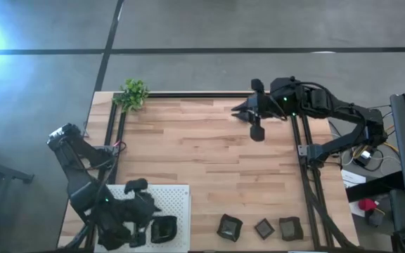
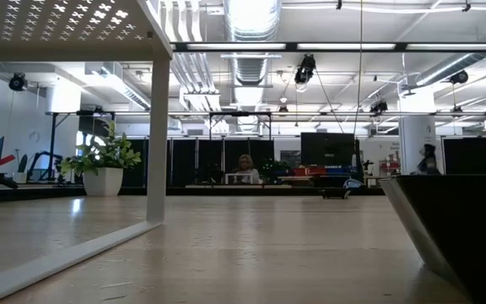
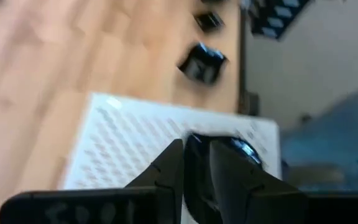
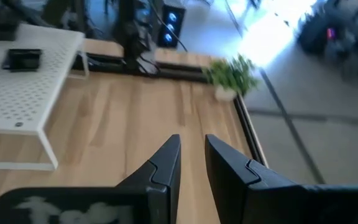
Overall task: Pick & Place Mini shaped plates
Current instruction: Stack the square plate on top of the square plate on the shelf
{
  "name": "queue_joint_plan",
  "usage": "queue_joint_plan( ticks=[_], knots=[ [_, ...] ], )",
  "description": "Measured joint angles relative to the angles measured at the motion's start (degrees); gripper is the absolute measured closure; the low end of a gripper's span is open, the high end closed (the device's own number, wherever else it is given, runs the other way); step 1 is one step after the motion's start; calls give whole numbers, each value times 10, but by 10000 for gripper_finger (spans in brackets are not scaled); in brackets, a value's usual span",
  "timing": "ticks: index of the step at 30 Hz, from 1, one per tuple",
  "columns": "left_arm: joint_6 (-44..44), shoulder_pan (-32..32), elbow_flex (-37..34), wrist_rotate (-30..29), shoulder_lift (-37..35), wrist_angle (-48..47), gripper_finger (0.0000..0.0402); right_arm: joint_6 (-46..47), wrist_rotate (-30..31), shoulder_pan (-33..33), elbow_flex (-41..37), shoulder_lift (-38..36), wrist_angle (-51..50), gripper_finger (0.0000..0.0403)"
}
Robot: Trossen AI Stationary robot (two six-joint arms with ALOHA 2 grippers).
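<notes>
Your left end effector [image 3: 194,165] sits over the white perforated board [image 1: 178,197], fingers slightly parted at a small black glossy plate [image 1: 164,229]. Lower crookedly and a finger may drag it off the board.

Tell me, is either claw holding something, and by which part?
The left claw straddles the rim of a mini plate on the white board; whether it grips is unclear. The right claw holds nothing.

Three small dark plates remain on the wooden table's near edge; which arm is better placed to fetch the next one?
Left. Its gripper hangs over the white perforated board, just beside the three dark plates. The right gripper waits at the far edge, away from the green plant.
</notes>
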Motion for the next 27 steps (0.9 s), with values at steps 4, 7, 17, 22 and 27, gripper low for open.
queue_joint_plan(
  ticks=[4, 7, 17, 22, 27],
  knots=[
    [0, 3, 0, -78, -15, -10, 331, 47, 0, -40, -5, 1, -31, 335],
    [0, 5, 0, -130, -22, -19, 331, 78, 0, -72, -23, 1, -40, 335],
    [13, 24, 0, -250, -32, -22, 331, 219, 0, -195, -135, 2, -42, 335],
    [21, 43, 0, -285, -32, -22, 331, 269, 0, -248, -192, 2, -39, 335],
    [30, 61, 0, -291, -32, -22, 331, 304, -2, -299, -251, 2, -29, 335]
  ],
)
